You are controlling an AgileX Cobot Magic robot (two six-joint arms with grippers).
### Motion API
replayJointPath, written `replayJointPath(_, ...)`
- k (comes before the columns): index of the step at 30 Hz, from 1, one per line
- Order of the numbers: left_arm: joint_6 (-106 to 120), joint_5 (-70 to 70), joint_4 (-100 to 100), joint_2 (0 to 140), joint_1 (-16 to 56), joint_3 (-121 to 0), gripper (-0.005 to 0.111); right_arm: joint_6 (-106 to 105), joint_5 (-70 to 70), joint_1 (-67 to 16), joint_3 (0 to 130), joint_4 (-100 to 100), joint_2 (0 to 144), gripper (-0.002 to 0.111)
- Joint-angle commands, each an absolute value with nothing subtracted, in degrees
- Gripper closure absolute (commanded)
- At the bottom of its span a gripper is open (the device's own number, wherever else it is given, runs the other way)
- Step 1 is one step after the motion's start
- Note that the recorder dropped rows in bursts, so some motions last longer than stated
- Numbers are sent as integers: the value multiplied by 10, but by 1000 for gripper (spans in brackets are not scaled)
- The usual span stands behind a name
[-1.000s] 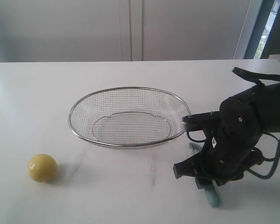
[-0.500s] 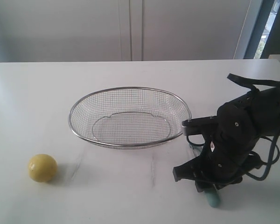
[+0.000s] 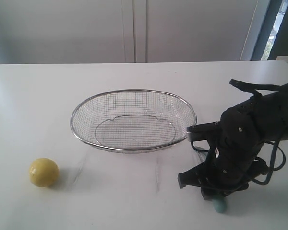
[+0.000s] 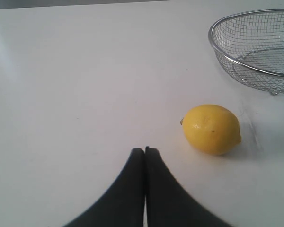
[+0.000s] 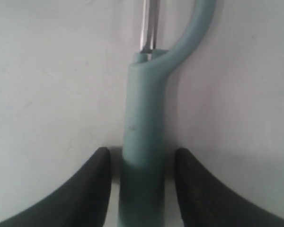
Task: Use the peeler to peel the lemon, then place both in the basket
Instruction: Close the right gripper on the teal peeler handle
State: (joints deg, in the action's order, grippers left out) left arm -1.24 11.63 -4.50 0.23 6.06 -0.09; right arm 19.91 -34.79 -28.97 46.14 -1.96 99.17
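Fingers on the left first: my left fingers (image 4: 135,165) are pressed together with nothing between them. They hover over the bare surface (image 4: 61,94), with the lemon (image 4: 211,128) lying between them and the basket (image 3: 134,90). In the exterior view the lemon rests on the surface well to the left of the basket, clear of its rim. Its skin is smooth, bright yellow and whole, with no strip cut from it, and the fruit is nearly round with a small nub at one end. I expect it to roll if nudged. The basket holds nothing.

Just right of the basket, my right fingers (image 5: 97,175) are down at the surface and stand wide, one on each side of the peeler (image 5: 144,118) handle. A thin gap shows on both sides, so they are not gripping it yet. The peeler lies flat, its pale teal handle running out to a forked head with a metal blade.

I judge I am at the pickup of the peeler, with peeling not begun. Next I need to close evenly on that slim handle, keeping the tips low so it does not skid, then lift it. After that the lemon needs a hold.
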Motion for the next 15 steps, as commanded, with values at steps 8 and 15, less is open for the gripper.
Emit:
replayJointPath(8,-12,116,-46,0,65,0,107,211,-347,-286,457,-18,1002,80)
replayJointPath(15,-12,116,-46,0,65,0,107,225,-336,-286,457,-19,1001,104)
